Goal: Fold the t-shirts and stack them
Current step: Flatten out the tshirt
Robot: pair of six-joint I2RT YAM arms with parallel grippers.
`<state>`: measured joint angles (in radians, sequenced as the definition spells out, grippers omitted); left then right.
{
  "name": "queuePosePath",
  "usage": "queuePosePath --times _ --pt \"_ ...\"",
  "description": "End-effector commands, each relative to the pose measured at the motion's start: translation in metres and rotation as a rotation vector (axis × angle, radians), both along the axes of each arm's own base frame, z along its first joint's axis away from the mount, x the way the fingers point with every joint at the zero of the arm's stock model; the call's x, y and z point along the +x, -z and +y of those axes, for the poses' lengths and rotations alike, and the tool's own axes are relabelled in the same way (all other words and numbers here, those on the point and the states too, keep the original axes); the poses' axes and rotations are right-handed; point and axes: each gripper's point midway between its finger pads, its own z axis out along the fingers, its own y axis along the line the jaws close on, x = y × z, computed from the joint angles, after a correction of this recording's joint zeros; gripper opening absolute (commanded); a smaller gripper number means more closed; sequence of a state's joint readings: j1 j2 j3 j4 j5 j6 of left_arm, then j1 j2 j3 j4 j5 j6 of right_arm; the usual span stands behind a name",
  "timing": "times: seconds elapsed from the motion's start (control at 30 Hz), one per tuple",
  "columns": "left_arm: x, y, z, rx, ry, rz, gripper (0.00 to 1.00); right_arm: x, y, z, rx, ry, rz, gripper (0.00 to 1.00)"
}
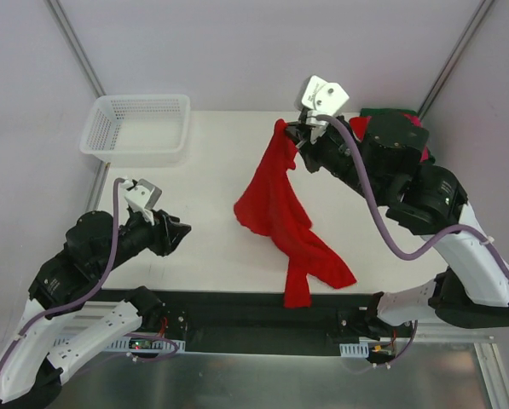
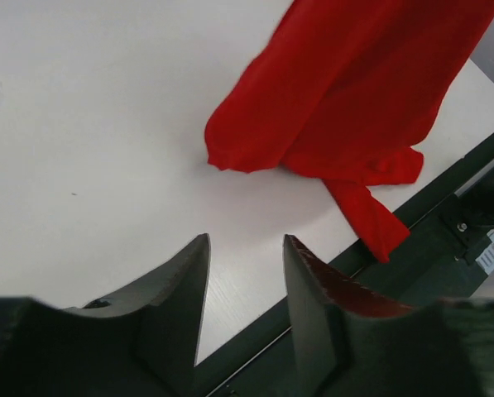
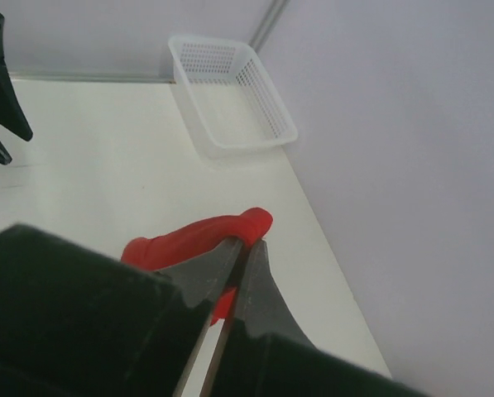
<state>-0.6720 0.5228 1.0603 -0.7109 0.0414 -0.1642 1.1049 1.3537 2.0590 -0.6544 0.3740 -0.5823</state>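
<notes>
A bright red t-shirt [image 1: 280, 204] hangs from my right gripper [image 1: 293, 136], which is shut on its top edge [image 3: 222, 233] above the table's far middle. The shirt's lower part trails on the table and over the front edge [image 1: 298, 290]. It also shows in the left wrist view [image 2: 346, 99]. My left gripper [image 1: 179, 232] is open and empty, high over the table's front left, to the left of the shirt; its fingers [image 2: 309, 285] stand apart. More shirts, dark green and magenta [image 1: 382, 115], lie at the far right, mostly hidden behind the right arm.
A white plastic mesh basket [image 1: 139, 128] stands at the far left corner; it also shows in the right wrist view [image 3: 230, 91]. The black front rail [image 1: 237, 302] runs along the table's near edge. Walls enclose the table on the sides.
</notes>
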Motion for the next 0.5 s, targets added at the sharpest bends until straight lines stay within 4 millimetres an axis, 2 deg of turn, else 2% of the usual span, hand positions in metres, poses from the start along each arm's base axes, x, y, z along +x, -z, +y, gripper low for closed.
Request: queuePosePath --times 0.0,0.1,0.13,0.27,0.47 --pt "0.003 -0.008 0.005 -0.074 -0.058 -0.034 0.50 -0.029 -0.058 -0.018 0.220 -0.096 -0.078 0.01" --pt "0.005 0.000 0.004 -0.066 -0.063 -0.011 0.61 -0.034 -0.053 -0.020 0.221 -0.115 -0.062 0.01" --pt "0.009 0.002 0.006 -0.060 -0.088 -0.008 0.71 -0.033 -0.049 -0.019 0.213 -0.116 -0.056 0.01" --pt "0.015 0.011 0.003 -0.037 -0.094 0.016 0.81 -0.023 -0.023 -0.012 0.143 -0.081 -0.022 0.01" --pt "0.020 0.016 -0.002 -0.039 -0.093 0.024 0.84 -0.017 -0.012 0.001 0.102 -0.081 -0.001 0.01"
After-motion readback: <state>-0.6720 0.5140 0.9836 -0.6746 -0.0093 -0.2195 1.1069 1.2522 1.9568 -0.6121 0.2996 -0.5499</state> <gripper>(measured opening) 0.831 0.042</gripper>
